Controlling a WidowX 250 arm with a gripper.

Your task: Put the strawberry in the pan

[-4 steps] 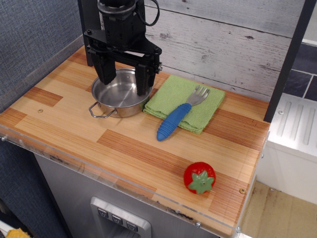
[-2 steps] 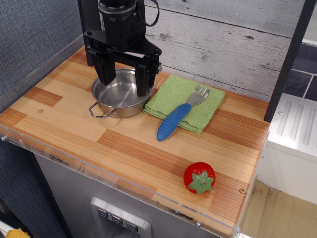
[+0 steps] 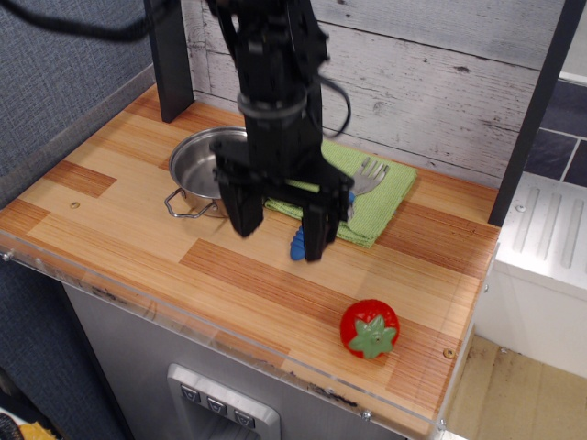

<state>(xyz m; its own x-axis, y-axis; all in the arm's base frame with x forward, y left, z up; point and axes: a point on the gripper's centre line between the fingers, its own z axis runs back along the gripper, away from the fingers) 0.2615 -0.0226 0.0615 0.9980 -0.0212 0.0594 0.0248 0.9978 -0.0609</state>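
Since the earlier frames, the gripper (image 3: 280, 236) has swung away from its spot over the pan (image 3: 203, 170) and now hangs above the middle of the wooden counter (image 3: 138, 229), in front of the green cloth (image 3: 381, 197). Its two black fingers (image 3: 315, 229) stand spread apart with nothing between them. The strawberry (image 3: 370, 328) lies untouched near the counter's front right edge, well apart from the gripper and from the pan at the back left. A fork (image 3: 367, 174) with a blue handle rests on the cloth, partly hidden behind the arm. No brand, label or writing can be read anywhere.
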